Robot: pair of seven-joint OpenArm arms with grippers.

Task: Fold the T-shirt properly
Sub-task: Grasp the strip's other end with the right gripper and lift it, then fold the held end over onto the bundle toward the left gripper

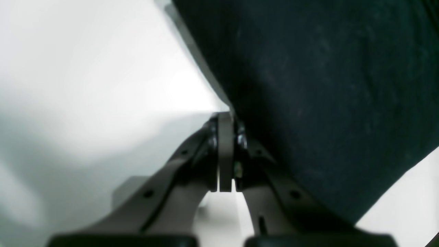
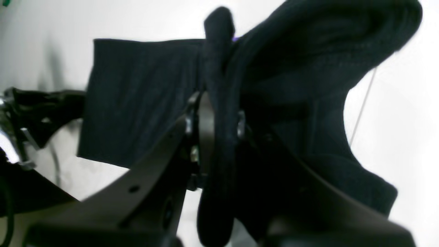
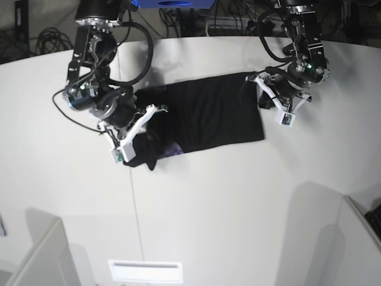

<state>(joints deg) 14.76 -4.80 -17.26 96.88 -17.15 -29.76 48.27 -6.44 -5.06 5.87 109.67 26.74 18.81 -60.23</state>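
my right gripper point(image 2: 219, 127) is pinched tight on a bunched fold of the t-shirt point(image 3: 208, 116), lifting that end off the white table point(image 3: 238, 202). my left gripper point(image 1: 228, 151) is closed, pinching the cloth's far edge.

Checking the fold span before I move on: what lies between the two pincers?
Only the T-shirt lies between them, a flat black band from the right pincer to the left pincer, each shut on an end. The base view shows it.
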